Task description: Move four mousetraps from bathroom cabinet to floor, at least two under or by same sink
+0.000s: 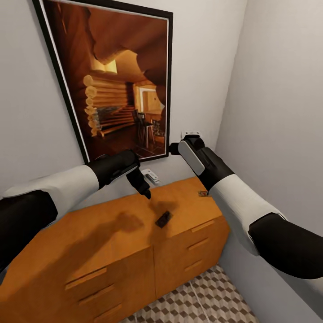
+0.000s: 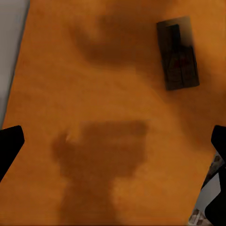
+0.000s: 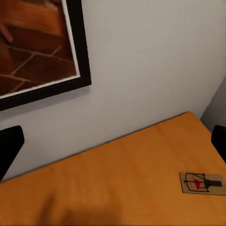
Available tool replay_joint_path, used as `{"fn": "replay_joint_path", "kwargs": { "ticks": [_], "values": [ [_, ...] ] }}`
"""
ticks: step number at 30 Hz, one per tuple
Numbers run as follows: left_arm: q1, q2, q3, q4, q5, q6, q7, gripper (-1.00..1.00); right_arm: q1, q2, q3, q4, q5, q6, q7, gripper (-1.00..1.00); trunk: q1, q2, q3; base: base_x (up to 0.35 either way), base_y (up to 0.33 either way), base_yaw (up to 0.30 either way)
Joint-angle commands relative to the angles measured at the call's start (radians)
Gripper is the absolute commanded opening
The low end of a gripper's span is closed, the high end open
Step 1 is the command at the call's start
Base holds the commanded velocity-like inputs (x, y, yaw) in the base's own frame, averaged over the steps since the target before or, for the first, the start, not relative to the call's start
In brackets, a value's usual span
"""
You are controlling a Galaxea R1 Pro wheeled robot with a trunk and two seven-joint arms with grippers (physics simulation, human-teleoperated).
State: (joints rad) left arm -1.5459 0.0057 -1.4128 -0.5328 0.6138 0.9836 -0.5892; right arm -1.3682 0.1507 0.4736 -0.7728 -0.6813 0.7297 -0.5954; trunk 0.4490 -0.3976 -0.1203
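Head view shows 2 small dark wooden mousetraps (image 1: 163,219) lying on the low orange-brown wooden cabinet (image 1: 112,264), both claws spread and empty, nothing visibly floored.

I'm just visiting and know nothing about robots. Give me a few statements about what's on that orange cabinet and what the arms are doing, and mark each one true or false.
1. A dark mousetrap lies on top of the cabinet. True.
2. The left gripper is clamped on that mousetrap. False: it hangs above the cabinet top with its jaws apart, holding nothing.
3. A second mousetrap lies near the cabinet's far right corner. True.
4. A mousetrap lies on the tiled floor. False: none shows on the visible tiles.
5. A framed picture hangs on the wall above the cabinet. True.
6. The right gripper holds a mousetrap. False: its jaws are apart and empty.
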Motion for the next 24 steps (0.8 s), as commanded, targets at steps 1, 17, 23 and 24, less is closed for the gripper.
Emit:
{"fn": "replay_joint_path", "kwargs": {
  "ticks": [1,17,23,24],
  "values": [
    [-0.002,0.0,-0.005,-0.002,-0.003,0.0,-0.006,1.0,-0.002,0.0,0.003,-0.001,-0.011,0.0,-0.01,1.0,0.001,-0.002,-0.002,0.129,0.113,0.0],
    [0.018,-0.01,-0.008,-0.014,0.003,-0.02,-0.081,1.0,-0.001,-0.001,0.003,0.001,-0.011,-0.001,-0.011,1.0,0.001,-0.002,-0.002,0.031,0.028,0.0],
    [0.023,-0.012,-0.009,-0.015,0.003,-0.025,-0.159,1.0,0.001,-0.002,0.003,0.003,-0.01,-0.001,-0.011,1.0,0.001,-0.002,-0.002,0.002,0.001,0.0],
    [0.025,-0.014,-0.009,-0.015,0.003,-0.025,-0.171,1.0,0.003,-0.002,0.003,0.003,-0.01,-0.001,-0.011,1.0,0.001,-0.002,-0.002,0.0,0.0,0.0]
  ]
}}
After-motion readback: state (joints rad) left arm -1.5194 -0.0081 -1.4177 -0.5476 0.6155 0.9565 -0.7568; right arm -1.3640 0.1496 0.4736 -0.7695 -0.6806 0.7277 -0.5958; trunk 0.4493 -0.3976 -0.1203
